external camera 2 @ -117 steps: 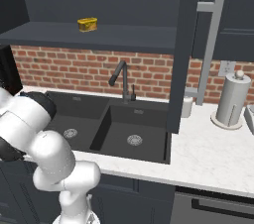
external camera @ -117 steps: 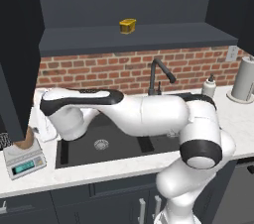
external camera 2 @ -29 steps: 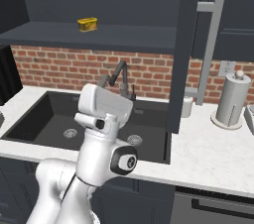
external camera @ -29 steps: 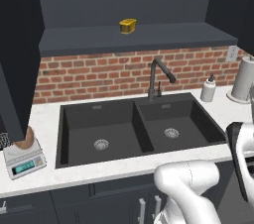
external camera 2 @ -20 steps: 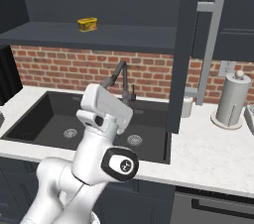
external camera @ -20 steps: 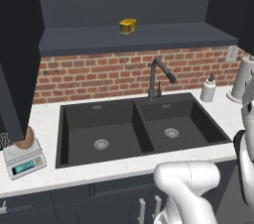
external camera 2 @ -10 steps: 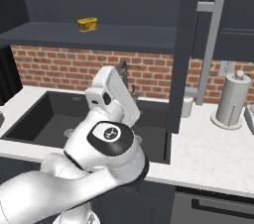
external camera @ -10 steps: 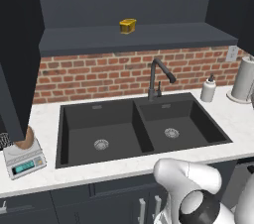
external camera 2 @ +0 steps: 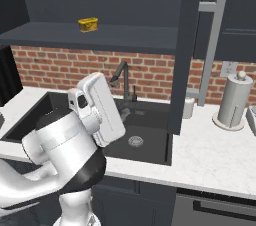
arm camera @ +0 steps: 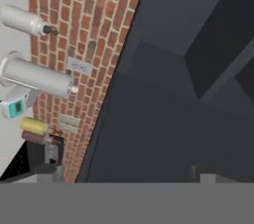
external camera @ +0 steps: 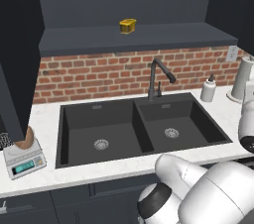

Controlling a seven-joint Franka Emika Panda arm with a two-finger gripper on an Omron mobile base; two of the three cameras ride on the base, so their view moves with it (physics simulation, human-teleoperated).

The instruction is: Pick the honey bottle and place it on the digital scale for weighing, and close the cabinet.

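Cabinet (external camera 2: 186,45), dark charcoal with a long silver bar handle (external camera 2: 210,45), stands open above the counter's right end. Digital scale (external camera: 24,160), pale grey with a teal display, sits at the left, amber honey bottle (external camera: 26,139) on it. Claw's grip: cannot tell.

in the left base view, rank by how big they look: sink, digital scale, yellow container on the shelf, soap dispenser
1. sink, by far the largest.
2. digital scale.
3. soap dispenser.
4. yellow container.
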